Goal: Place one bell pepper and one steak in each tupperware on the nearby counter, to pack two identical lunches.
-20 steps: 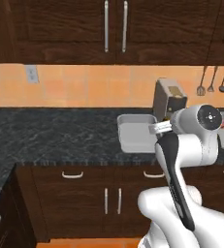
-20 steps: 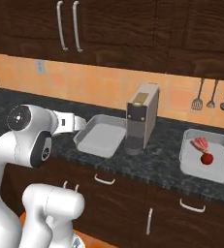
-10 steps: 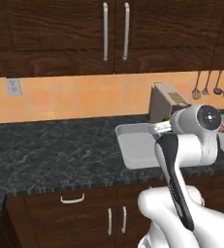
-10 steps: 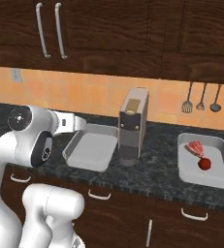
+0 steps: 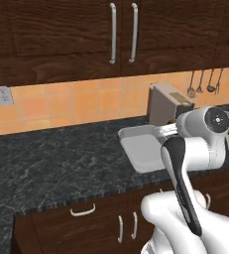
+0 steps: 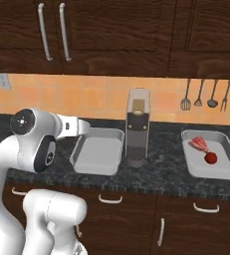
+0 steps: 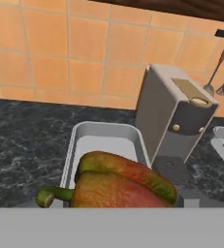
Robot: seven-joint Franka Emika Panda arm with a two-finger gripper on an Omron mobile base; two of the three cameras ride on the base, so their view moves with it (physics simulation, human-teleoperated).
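Observation:
A red-orange and green bell pepper with a green stem sits close at the bottom of the hand view, held in my gripper, which is shut on it. The fingers are hidden behind the pepper. Just ahead of it on the black counter lies an empty grey tupperware, also visible as the tupperware left of the appliance. A second tupperware at the right holds a steak and another bell pepper.
A tall grey appliance stands between the two containers, right beside the empty one. Kitchen utensils hang on the orange tiled wall. Dark upper cabinets hang over the counter, and an outlet sits far left.
The whole picture has shifted in both base views, so the base has moved along the counter. The arm keeps the same pose with the pepper in its grip.

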